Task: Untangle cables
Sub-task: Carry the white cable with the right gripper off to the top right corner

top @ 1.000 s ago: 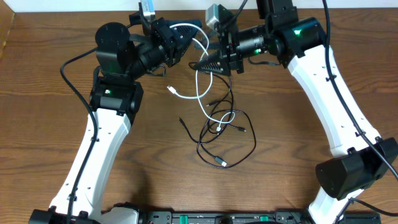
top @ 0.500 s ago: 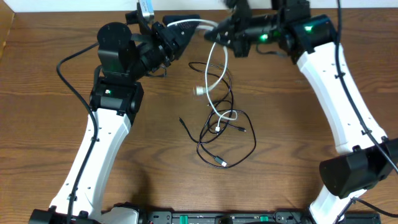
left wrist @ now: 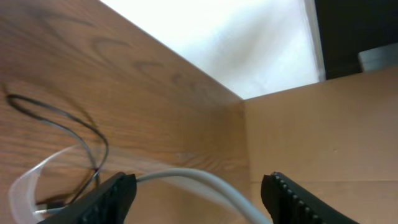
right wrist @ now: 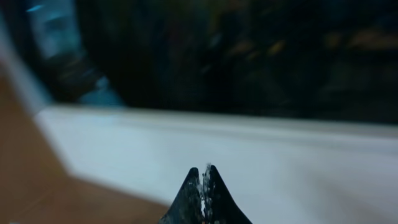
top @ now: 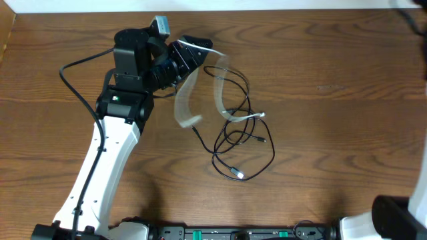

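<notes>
Overhead counter [top: 347, 133]: wood, with both cables lying just right of the left end effector [top: 193, 52].
Left arm [top: 113, 147]: reaches toward the far edge, with its wrist raised over the counter.
Right arm [top: 400, 217]: the base and part of the blurred arm show at the right edge, and its end effector is outside the overhead view.
Black cable [top: 235, 133]: loose crossed loops lie flat, a little way right of the left end effector.
White cable [top: 183, 100]: blurred, it drapes from the left end effector down to the black loops, and its plug [top: 261, 115] lies among them.
Left end effector: released, with the fingers spread wide and the white cable running across the gap.
Right end effector [right wrist: 202, 169]: clenched, with the tips touching and nothing between them.
Done: the white cable looks partly raised out of the knot.
Left: the cords overlap near the plug, so full separation remains.
</notes>
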